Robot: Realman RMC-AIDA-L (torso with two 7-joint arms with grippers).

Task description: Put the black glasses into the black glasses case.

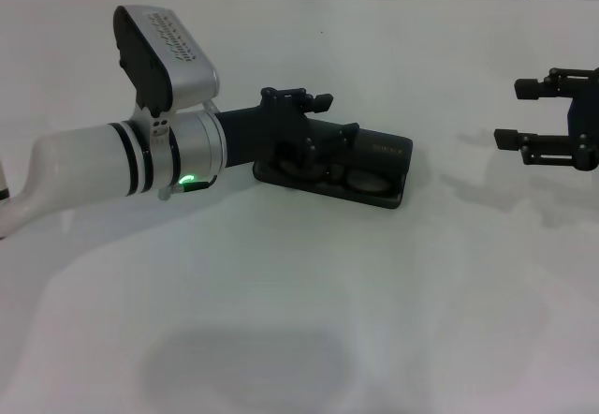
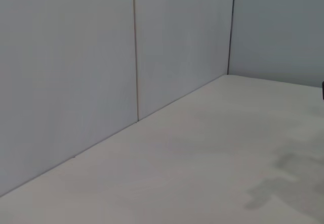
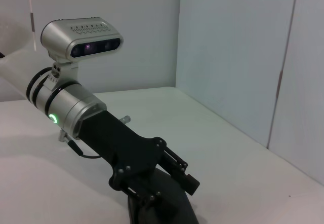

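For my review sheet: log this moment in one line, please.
left tool over open black glasses case | black glasses inside case | right tool open, parked right | white table

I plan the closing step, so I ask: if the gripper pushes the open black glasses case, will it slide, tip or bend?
The black glasses case looks like a rigid shell, so it probably would not bend. It lies flat on the smooth white table, so it would likely slide, not tip. The left gripper is over it; the right gripper is apart.
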